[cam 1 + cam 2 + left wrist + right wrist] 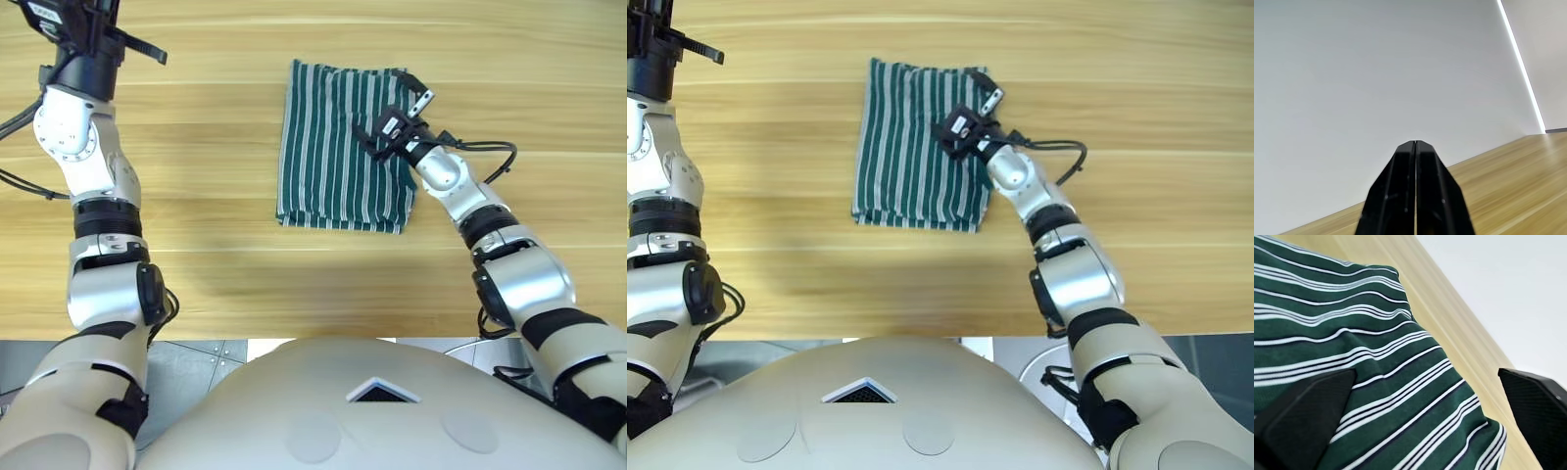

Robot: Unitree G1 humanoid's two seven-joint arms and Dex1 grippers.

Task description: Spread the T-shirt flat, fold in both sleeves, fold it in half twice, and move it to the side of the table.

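- Left eye view shows the T-shirt (343, 147) lying on the table (196, 196), near the middle and a bit toward the far side.
- The T-shirt is dark green with thin white stripes. It is folded into a small block with almost straight sides. The near edge lies flat on the wood.
- The right gripper (416, 106) is over the right edge of the T-shirt, close to the far right corner.
- In the right wrist view, the right gripper (1425, 426) has its two black fingers wide apart. Striped cloth and a strip of bare table show between them. I cannot tell if the fingers touch the cloth.
- A black cable (490, 152) loops beside the right wrist, above the bare table just right of the T-shirt.
- The left arm is up at the far left of the table, well apart from the T-shirt.
- In the left wrist view, the left gripper (1415, 147) has its two fingers pressed together with nothing between them. It points at a white wall (1376, 58), with the table below it.
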